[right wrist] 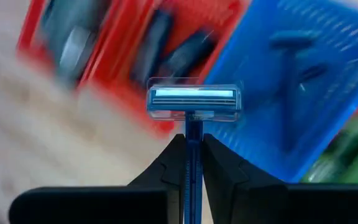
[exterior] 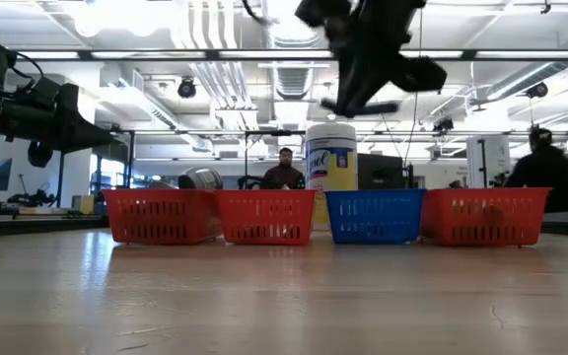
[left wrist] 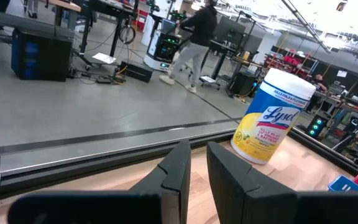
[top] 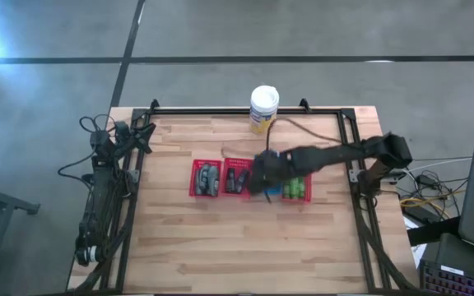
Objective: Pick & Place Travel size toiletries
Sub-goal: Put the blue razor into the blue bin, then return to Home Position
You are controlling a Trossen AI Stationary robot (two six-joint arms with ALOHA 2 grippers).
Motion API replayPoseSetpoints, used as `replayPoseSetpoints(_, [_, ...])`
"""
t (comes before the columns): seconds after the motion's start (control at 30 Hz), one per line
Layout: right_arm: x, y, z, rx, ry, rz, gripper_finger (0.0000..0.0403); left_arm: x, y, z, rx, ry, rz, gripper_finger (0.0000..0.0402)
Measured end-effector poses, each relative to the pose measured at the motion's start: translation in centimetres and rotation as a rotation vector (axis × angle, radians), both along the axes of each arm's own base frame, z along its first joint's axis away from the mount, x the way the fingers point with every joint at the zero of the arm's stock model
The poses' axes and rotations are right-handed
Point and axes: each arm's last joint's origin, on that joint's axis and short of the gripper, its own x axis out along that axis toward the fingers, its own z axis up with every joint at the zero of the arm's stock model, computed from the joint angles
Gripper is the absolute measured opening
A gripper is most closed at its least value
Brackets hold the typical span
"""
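Observation:
My right gripper (right wrist: 193,163) hovers above the row of trays (top: 262,177) and is shut on a razor with a blue stem and a clear-capped head (right wrist: 194,102). Below it lie a blue tray (right wrist: 303,74) with dark T-shaped sticks, a red tray with black tubes (right wrist: 166,50), a red tray with grey bottles (top: 206,178) and a red tray with green bottles (top: 296,189). In the low view the gripper (exterior: 363,94) hangs well above the trays. My left arm waits at the table's left edge, its gripper (left wrist: 199,168) shut. My right gripper pinches the razor's blue stem (right wrist: 193,146) between its two fingers, which lie along the stem. The head (right wrist: 194,102) sticks out beyond the fingertips, crosswise to them. The razor is lifted clear above the trays.
A large white-lidded, yellow-labelled jar (top: 264,107) stands at the table's far edge behind the trays. A cable (top: 303,127) loops above the wood near it. The near half of the table (top: 237,247) is bare wood. People show in the room beyond (exterior: 284,170).

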Motion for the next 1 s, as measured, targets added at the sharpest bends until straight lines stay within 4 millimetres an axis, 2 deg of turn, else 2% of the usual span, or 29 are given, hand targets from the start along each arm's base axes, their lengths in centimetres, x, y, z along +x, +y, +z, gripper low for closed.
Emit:
replayPoseSetpoints(0.17, [0.1, -4.0, -1.6, 0.038, 0.007, -0.155, 0.0032, 0.0, 0.0, 0.0, 0.0, 0.0, 0.0, 0.0058])
replayPoseSetpoints(0.33, [-0.3, -5.8, -3.8, 0.102, 0.056, -0.217, 0.0031, 0.0, 0.0, 0.0, 0.0, 0.0, 0.0, 0.0058])
replayPoseSetpoints(0.57, [-1.7, -6.4, -6.4, 0.145, 0.125, -0.382, 0.0033, 0.0, 0.0, 0.0, -0.002, 0.0, 0.0, 0.0058])
replayPoseSetpoints(0.73, [-1.6, -6.6, -6.9, 0.113, 0.071, -0.481, 0.004, 0.0, 0.0, 0.0, -0.002, 0.0, -0.001, 0.0058])
replayPoseSetpoints(0.83, [-1.8, -6.6, -7.1, 0.102, 0.074, -0.506, 0.0062, 0.0, 0.0, 0.0, -0.002, 0.0, -0.001, 0.0058])
replayPoseSetpoints(1.0, [-1.9, -6.6, -7.3, 0.097, 0.094, -0.475, 0.0122, 0.0, 0.0, 0.0, -0.002, 0.0, -0.001, 0.0058])
